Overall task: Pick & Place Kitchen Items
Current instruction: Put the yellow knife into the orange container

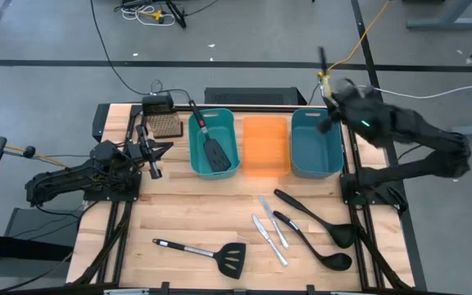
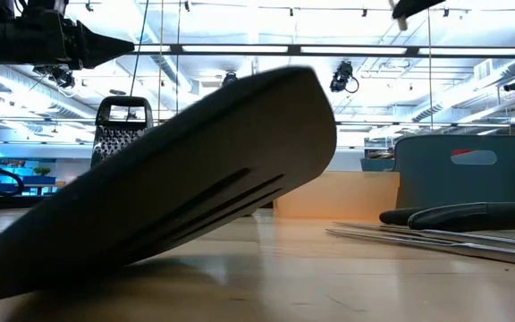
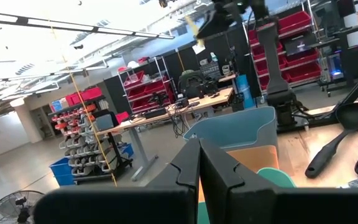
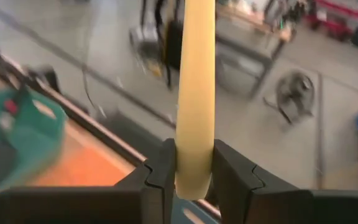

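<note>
The right hand [image 4: 191, 177] pinched the yellow-handled utensil [image 4: 196, 93] between its 2 fingers, holding it in the air above the far rim of the right teal bin [image 1: 316, 143], at the back of the surface [image 1: 187, 209]. The orange bin [image 1: 266, 145] sat just beside that bin, between it and the left teal bin [image 1: 199, 147], which held 1 black slotted spatula [image 1: 213, 147].

The left hand [image 1: 152, 152] hovered beyond the left teal bin, on the side away from the orange bin, with its fingers pressed together and holding nothing.

In front of the orange bin lay 2 silver knives [image 1: 270, 229] side by side, with 2 black ladles [image 1: 322, 233] just beside them. The second slotted spatula [image 1: 207, 252] lay in front of the left teal bin, near the surface's front edge.
</note>
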`<action>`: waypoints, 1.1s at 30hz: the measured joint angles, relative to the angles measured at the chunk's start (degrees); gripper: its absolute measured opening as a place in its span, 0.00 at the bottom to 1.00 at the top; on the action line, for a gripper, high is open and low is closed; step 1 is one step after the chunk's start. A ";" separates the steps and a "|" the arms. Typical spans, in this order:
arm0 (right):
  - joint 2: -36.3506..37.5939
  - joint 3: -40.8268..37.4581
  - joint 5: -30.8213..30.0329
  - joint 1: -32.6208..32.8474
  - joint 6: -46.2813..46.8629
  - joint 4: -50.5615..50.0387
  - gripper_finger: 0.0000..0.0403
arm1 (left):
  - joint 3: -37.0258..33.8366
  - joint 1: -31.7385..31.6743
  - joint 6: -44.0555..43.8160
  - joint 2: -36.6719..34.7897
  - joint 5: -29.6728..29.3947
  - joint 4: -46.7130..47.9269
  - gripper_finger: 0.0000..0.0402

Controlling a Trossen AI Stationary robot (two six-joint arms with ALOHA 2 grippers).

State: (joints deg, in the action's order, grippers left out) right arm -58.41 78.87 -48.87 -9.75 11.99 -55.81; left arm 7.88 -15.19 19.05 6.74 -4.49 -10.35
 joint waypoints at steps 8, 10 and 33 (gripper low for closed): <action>-22.34 17.41 11.58 -14.14 -1.95 -18.09 0.21 | 0.00 0.01 0.00 0.00 0.00 0.00 0.03; -27.16 20.62 14.04 -15.81 -2.35 -21.99 0.21 | 0.00 -0.01 0.00 0.00 0.00 -0.01 0.03; -54.28 29.71 47.44 -17.46 6.73 -31.89 0.21 | 0.00 0.01 0.02 0.00 0.00 0.37 0.03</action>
State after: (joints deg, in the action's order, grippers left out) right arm -112.69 108.57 -1.43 -27.22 18.73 -87.70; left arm 7.88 -15.18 19.07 6.74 -4.49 -9.98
